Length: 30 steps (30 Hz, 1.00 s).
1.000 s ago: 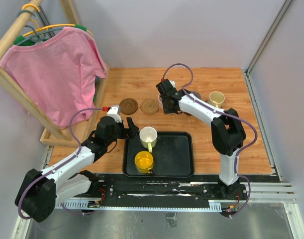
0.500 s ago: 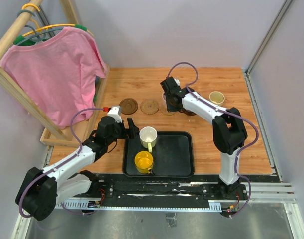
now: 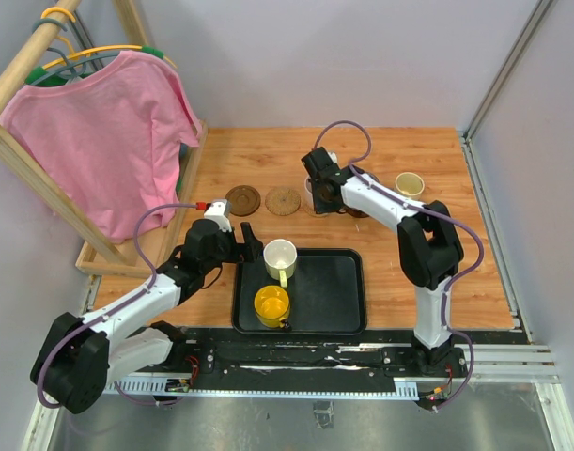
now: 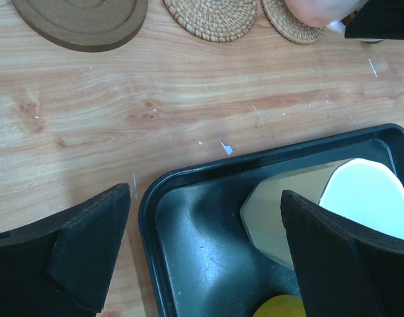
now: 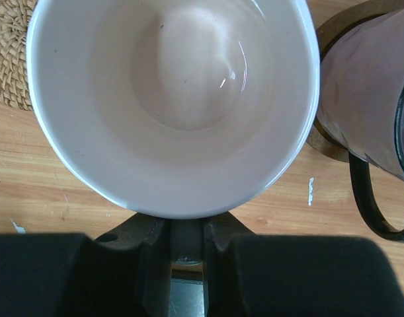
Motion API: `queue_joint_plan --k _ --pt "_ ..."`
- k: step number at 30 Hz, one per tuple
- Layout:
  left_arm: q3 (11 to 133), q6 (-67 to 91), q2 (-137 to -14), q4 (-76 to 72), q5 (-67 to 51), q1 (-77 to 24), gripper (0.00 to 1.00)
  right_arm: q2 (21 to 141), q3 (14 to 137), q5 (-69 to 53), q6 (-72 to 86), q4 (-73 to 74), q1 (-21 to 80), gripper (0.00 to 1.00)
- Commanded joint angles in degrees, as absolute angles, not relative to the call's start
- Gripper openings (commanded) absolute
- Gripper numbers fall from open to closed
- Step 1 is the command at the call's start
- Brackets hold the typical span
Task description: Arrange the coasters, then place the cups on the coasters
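Currently in hand: I am setting the pink cup (image 5: 172,99) on a coaster. I judge the coaster row laid out and cup placement partly done.
Right side: the right gripper (image 5: 186,246) has its jaws nearly together, pinching the pink cup at its near side with the mouth up.
Pink cup position: over the second woven coaster (image 4: 291,26), just beside the greyish purple cup (image 5: 370,92). I cannot tell whether its base is seated.
Already placed: the greyish purple cup stands upright on a dark brown coaster (image 5: 324,142).
Row end: the cream cup (image 3: 409,184) stands at the far right; what lies under it is too small to tell.
Left side: the left gripper (image 4: 205,218) has its jaws spread wide and empty, at the far-left corner of the black tray (image 3: 338,282).
Tray contents: the white cup (image 3: 279,254) and the yellow cup (image 3: 271,303).
Bare coasters: the wooden coaster (image 4: 82,23) and the first woven coaster (image 4: 211,16).
Next move: I would lower until seated and centred, release, then back out clear of the purple cup's handle.
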<state>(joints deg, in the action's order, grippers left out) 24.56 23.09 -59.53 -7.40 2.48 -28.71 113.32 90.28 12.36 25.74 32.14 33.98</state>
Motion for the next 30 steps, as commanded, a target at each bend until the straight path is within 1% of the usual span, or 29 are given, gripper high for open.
queue_joint_plan --k 1,10,16,17,18,20,24,30 --pt "26.4 22.2 -59.7 -9.1 2.2 -29.1 1.0 114.9 91.1 12.8 26.5 30.0 33.3 0.01" --pt "26.3 22.2 -60.1 -9.3 2.3 -29.1 1.0 116.1 91.0 12.0 27.0 30.0 32.7 0.01" --pt "26.2 22.2 -60.1 -9.3 2.2 -29.1 1.0 114.9 89.7 11.9 27.5 30.0 32.6 0.01" --pt "26.2 22.2 -60.1 -9.2 2.2 -29.1 1.0 114.5 89.4 12.0 27.6 30.0 32.6 0.03" --pt "26.1 22.2 -60.1 -9.2 2.1 -29.1 1.0 114.3 89.1 12.0 27.6 30.0 32.6 0.08" --pt "26.2 22.2 -60.2 -9.2 2.0 -29.1 1.0 113.8 88.9 12.0 27.6 29.9 32.5 0.26" --pt "25.9 22.4 -60.0 -9.1 2.1 -29.1 1.0 113.8 88.5 12.0 27.5 30.1 32.5 0.45" --pt "25.8 22.6 -59.5 -8.6 2.2 -29.1 1.0 111.0 87.7 11.7 27.7 30.2 32.5 0.55"
